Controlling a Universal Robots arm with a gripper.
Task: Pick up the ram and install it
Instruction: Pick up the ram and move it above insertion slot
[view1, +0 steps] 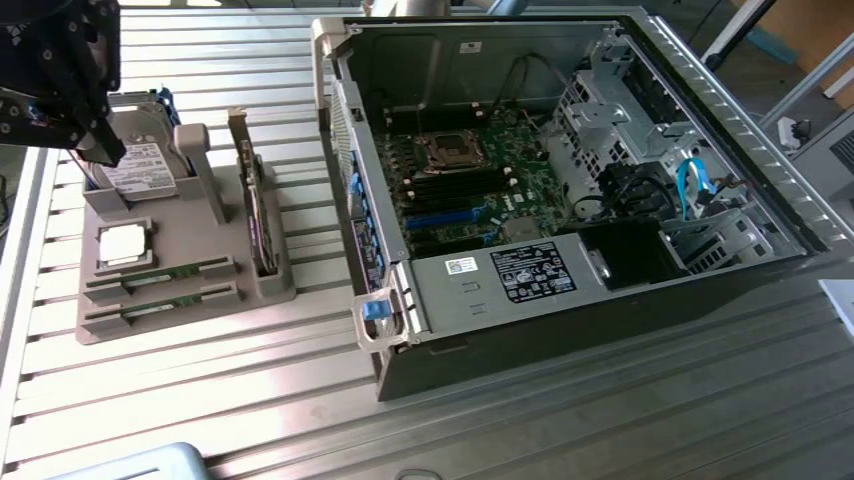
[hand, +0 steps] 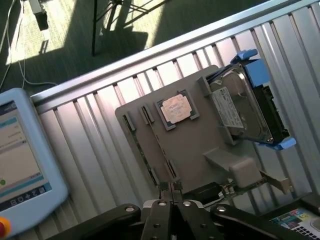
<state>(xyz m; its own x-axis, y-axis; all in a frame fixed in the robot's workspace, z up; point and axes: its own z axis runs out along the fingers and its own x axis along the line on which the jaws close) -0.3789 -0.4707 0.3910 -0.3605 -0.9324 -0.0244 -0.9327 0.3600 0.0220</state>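
Two ram sticks, thin green boards, stand on edge in slots at the front of a grey parts holder (view1: 174, 325): one (view1: 167, 273) and a second (view1: 163, 300). In the wrist view they run edge-on beside the silver processor (hand: 176, 109), one ram stick (hand: 159, 144) closer to it than the other (hand: 141, 149). My gripper (hand: 171, 192) is shut with nothing between its fingers and hangs above the holder near one end of the ram slots. In the exterior view the gripper (view1: 107, 150) shows as a black arm over the holder's far end.
The holder also carries a hard drive (view1: 134, 170) in a blue frame and a taller green card with a metal bracket (view1: 250, 200). The open computer case (view1: 534, 180) with its motherboard lies on the exterior view's right. A teach pendant (hand: 20, 160) rests on the ribbed table.
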